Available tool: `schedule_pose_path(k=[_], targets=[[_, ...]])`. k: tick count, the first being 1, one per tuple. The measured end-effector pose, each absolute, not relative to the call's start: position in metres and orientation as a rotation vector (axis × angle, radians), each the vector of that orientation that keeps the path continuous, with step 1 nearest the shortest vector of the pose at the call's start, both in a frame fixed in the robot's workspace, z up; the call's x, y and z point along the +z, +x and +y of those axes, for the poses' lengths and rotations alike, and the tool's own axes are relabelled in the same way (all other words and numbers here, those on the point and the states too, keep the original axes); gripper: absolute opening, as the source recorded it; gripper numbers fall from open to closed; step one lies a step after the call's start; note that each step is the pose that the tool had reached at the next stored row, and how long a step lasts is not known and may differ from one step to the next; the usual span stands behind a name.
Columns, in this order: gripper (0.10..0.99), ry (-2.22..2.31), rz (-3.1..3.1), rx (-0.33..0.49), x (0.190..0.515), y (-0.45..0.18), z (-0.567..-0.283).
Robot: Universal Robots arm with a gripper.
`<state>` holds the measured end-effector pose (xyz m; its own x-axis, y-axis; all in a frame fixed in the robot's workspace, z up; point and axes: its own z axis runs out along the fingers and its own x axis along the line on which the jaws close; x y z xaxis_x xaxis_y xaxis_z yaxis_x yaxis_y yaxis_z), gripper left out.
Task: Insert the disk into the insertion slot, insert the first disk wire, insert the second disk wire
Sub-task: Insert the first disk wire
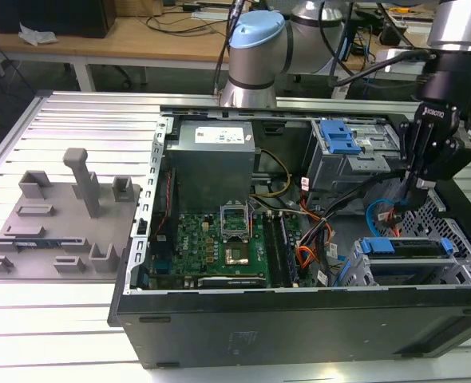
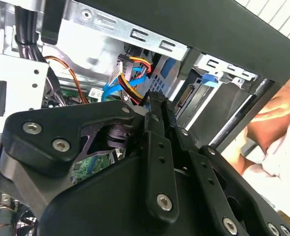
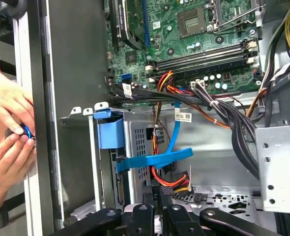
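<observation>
The tool is closed, fingertips pinched on the end of one red-yellow-black wire bundle, just beside the single disk. That disk sits inside the one insertion slot — its blue carrier edge facing the open side of the case and running across the exterior view. One flat blue cable loops to the slot, and the case lies on the counter.

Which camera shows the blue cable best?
The first wrist view: the blue cable shows its long flat run unblocked. The exterior view shows the cable as a small loop near the end effector. The second wrist view shows a short stretch beyond the end effector.
</observation>
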<state>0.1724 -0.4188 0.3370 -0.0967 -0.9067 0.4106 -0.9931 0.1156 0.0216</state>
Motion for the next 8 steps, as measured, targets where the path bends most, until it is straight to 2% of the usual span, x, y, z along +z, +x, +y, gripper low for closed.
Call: schedule_pose_path(k=[4,8], targets=[[0.165,1.905,-2.125,0.299,0.34,0.173,-0.441],[0.165,1.916,-2.135,0.28,0.348,0.172,-0.451]])
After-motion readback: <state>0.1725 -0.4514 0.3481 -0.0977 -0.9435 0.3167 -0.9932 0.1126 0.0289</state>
